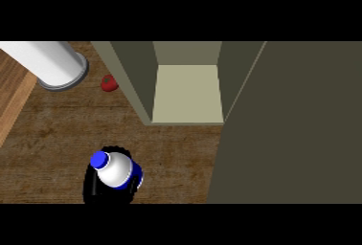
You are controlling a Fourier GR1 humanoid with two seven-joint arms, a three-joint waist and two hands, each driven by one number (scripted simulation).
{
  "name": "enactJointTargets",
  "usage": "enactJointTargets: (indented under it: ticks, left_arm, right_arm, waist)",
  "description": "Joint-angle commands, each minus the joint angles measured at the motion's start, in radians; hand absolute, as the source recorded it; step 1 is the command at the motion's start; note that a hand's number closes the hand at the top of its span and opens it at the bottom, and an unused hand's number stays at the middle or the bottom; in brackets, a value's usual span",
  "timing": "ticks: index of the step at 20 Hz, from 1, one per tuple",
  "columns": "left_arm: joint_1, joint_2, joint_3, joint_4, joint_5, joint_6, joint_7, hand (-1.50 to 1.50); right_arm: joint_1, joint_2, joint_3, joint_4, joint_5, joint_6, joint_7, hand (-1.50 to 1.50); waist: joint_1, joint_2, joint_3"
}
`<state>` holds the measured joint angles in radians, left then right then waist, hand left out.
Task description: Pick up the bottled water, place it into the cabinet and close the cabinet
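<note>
Our left hand curled round the bottled water, long axis tilted, blue cap pointing far-left, open cabinet farther right, we note.

robot hand mostly hidden behind bottle — forearm unseen

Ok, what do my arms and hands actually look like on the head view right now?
Only one hand shows, at the lower left, so seemingly the left hand. It is plain black all over, a rounded dark shape with thick fingers. No grey forearm, cable or marking can be made out, and the right hand is out of view.
</note>
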<state>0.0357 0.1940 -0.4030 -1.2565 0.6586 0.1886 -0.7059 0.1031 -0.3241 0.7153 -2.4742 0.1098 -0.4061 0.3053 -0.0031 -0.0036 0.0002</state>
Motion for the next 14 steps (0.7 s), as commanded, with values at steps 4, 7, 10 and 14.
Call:
enactJointTargets:
  ticks: [4,7,10,14]
  left_arm:
    - [-0.020,0.009,-0.015,-0.197,-0.057,0.105,0.143,1.50]
    - [-0.084,-0.067,-0.061,-0.242,-0.118,0.239,0.198,1.50]
    - [-0.073,0.009,-0.045,-0.349,-0.128,0.233,0.292,1.50]
    - [-0.157,-0.087,-0.058,-0.232,-0.188,0.273,0.283,1.50]
  right_arm:
    - [0.038,-0.007,0.031,-0.094,0.082,-0.003,0.029,-1.50]
    - [-0.014,0.022,0.070,-0.083,0.135,-0.027,0.064,-1.50]
    - [0.018,-0.013,-0.018,-0.113,0.055,-0.014,0.055,-1.50]
    - [0.051,-0.002,0.110,-0.133,0.165,-0.041,0.049,-1.50]
  waist:
    - [-0.002,0.000,0.000]
    - [-0.005,-0.001,-0.001]
    - [0.001,0.000,0.000]
    - [-0.009,-0.001,-0.001]
